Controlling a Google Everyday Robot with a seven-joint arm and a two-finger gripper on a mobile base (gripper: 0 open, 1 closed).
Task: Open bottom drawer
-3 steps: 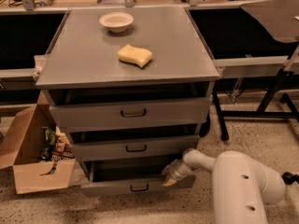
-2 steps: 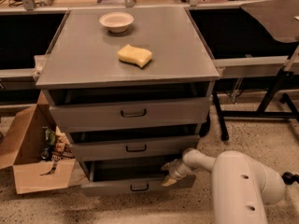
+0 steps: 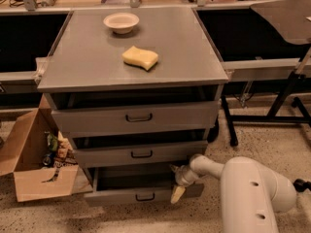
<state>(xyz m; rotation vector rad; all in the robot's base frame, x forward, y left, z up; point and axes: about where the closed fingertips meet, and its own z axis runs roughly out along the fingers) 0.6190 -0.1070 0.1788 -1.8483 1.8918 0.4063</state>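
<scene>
The bottom drawer [image 3: 116,196] is the lowest, shortest grey front of three, with a small dark loop handle [image 3: 145,197] at its centre. It stands pulled out, with a dark gap above its front. My gripper [image 3: 176,186] sits at the drawer's right end, at the top edge of the front. One pale yellowish fingertip [image 3: 177,194] hangs down over the front face. My white arm [image 3: 252,193] reaches in from the lower right.
The grey cabinet top [image 3: 87,57] carries a yellow sponge [image 3: 140,58] and a white bowl [image 3: 121,22]. The top drawer [image 3: 136,116] and middle drawer [image 3: 141,154] stand slightly out. An open cardboard box [image 3: 34,159] of clutter sits left. Black table legs [image 3: 282,101] stand right.
The drawer front has shifted slightly toward the camera and my gripper has opened fully; little else differs.
</scene>
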